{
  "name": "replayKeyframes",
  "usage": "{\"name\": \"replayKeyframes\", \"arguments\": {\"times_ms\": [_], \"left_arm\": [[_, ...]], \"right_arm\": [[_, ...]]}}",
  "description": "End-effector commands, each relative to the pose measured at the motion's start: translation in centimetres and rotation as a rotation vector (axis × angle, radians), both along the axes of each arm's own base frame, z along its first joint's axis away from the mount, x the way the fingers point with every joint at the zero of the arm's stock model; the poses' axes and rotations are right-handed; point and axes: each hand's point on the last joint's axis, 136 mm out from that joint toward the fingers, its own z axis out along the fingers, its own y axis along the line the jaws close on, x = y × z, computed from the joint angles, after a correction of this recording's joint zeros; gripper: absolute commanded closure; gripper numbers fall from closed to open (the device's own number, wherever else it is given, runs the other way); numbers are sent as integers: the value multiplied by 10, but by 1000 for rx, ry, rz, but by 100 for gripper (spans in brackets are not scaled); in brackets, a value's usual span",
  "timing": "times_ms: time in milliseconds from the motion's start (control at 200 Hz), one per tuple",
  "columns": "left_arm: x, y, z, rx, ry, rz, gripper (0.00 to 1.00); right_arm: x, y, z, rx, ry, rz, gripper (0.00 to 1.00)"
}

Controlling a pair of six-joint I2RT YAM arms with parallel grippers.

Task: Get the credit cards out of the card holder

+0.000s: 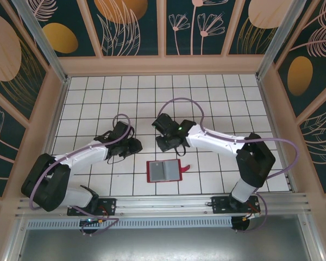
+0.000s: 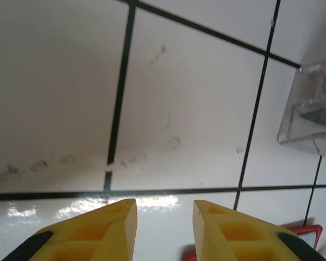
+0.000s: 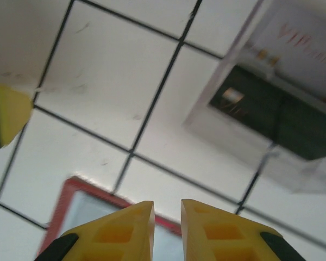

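Red and laid open flat, the card holder (image 1: 164,171) sits on the tiled table (image 1: 98,87) towards the near edge, between the two arm bases. Its grey lining faces up and its small closing tab sticks out on the right. From above, the lining looks like two grey panels with a fold between them. I cannot tell whether a pocket still hides a card.

On the right wrist view, a dark card (image 3: 266,117) with a gold chip and a pale card (image 3: 307,41) with red lettering lie inside the clear tray (image 2: 293,125), apart from the holder. So I judge the removal mostly done, with the step in hand now at or near its end.

The left gripper (image 2: 164,209) hovers over bare tile, fingers moderately apart and gripping nothing. The right gripper (image 3: 167,209) hangs over the holder's far rim, its fingers showing only a narrow gap, also empty.

My next move should be to check the pockets. If a card remains, I would pin the holder with one gripper and pinch the card's exposed edge with the other, coming in low because the cards are so thin.
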Motion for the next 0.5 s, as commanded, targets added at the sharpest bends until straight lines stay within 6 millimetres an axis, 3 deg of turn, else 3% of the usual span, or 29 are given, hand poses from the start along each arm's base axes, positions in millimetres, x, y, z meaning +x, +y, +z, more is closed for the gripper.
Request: {"name": "replayKeyframes", "arguments": {"times_ms": [0, 235, 495], "left_arm": [[10, 6, -2, -10, -16, -5, 66], [22, 24, -4, -11, -14, 24, 66], [27, 31, -5, 6, -14, 34, 66]], "right_arm": [[-24, 2, -4, 8, 68, -149, 78], [-59, 14, -27, -171, 92, -169, 75], [-80, 27, -47, -218, 142, -184, 68]]}}
